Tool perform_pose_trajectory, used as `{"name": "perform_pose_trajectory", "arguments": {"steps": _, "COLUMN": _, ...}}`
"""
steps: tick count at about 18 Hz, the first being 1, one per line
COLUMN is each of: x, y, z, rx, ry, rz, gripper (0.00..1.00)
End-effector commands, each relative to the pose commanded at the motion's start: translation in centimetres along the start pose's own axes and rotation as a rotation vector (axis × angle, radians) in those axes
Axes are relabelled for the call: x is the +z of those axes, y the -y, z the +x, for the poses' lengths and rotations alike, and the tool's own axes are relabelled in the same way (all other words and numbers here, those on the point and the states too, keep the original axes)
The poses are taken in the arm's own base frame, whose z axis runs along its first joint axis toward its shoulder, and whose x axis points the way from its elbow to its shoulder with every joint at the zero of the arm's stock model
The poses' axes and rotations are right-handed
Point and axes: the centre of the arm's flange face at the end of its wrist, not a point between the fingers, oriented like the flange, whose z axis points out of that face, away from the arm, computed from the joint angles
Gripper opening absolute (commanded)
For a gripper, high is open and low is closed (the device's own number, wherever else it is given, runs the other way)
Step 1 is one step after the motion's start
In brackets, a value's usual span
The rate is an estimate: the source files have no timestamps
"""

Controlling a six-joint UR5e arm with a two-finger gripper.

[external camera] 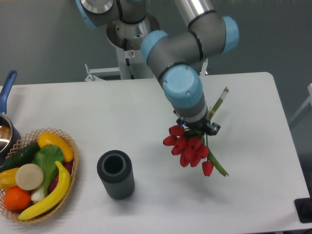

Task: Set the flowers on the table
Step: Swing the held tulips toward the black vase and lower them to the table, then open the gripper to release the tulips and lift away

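**Ana:** Flowers first: where does the bunch of red tulips with green stems and leaves sit?

**Ben:** Right of the frame's centre, heads pointing toward the lower left and the pale cut stem ends sticking out toward the upper right. One tulip hangs lower than the rest, beside a long green leaf. Whether any part of the bunch touches the large white rectangular table with rounded corners cannot be told from this view.

**Ana:** And the claw?

**Ben:** The arm's black two-finger gripper is mostly hidden under the grey and light-blue wrist joint. Its fingers cannot be seen clearly, so how wide they stand cannot be told. The stems run straight through where the fingers are, so the bunch appears to be in its grasp.

**Ana:** What else is on the white surface?

**Ben:** A dark grey ribbed cylinder, upright with its hollow top open, stands left of the tulips in the lower middle of the frame, well apart from them. At the lower left edge sits a woven wicker basket filled with a yellow banana, an orange, green vegetables and a pale round piece. Above it, at the left edge, part of a metal pot with a blue handle shows.
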Motion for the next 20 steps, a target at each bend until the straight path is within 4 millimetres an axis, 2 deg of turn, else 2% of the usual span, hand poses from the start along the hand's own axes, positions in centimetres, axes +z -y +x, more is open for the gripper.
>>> {"name": "perform_pose_trajectory", "arguments": {"steps": 7, "x": 5.0, "y": 2.1, "z": -0.7, "rx": 0.02, "ry": -0.067, "rz": -0.037, "gripper": 0.4}}
{"name": "perform_pose_trajectory", "arguments": {"steps": 12, "x": 6.2, "y": 2.8, "z": -1.0, "rx": 0.017, "ry": -0.064, "rz": -0.024, "gripper": 0.43}}
{"name": "perform_pose_trajectory", "arguments": {"steps": 13, "x": 6.0, "y": 2.9, "z": -1.0, "rx": 0.017, "ry": -0.067, "rz": -0.01, "gripper": 0.52}}
{"name": "perform_pose_trajectory", "arguments": {"steps": 14, "x": 5.9, "y": 2.9, "z": -1.0, "rx": 0.014, "ry": -0.071, "rz": 0.006, "gripper": 0.68}}
{"name": "perform_pose_trajectory", "arguments": {"steps": 15, "x": 5.9, "y": 2.9, "z": -1.1, "rx": 0.01, "ry": -0.075, "rz": 0.017, "gripper": 0.76}}
{"name": "perform_pose_trajectory", "arguments": {"steps": 16, "x": 5.7, "y": 2.9, "z": -1.1, "rx": 0.008, "ry": -0.071, "rz": 0.023, "gripper": 0.8}}
{"name": "perform_pose_trajectory", "arguments": {"steps": 17, "x": 5.7, "y": 2.8, "z": -1.2, "rx": 0.006, "ry": -0.068, "rz": 0.023, "gripper": 0.9}}
{"name": "perform_pose_trajectory", "arguments": {"steps": 19, "x": 5.2, "y": 2.5, "z": -1.4, "rx": 0.001, "ry": -0.06, "rz": 0.031, "gripper": 0.94}}
{"name": "perform_pose_trajectory", "arguments": {"steps": 20, "x": 5.0, "y": 2.0, "z": -1.8, "rx": -0.012, "ry": -0.065, "rz": 0.049, "gripper": 1.0}}
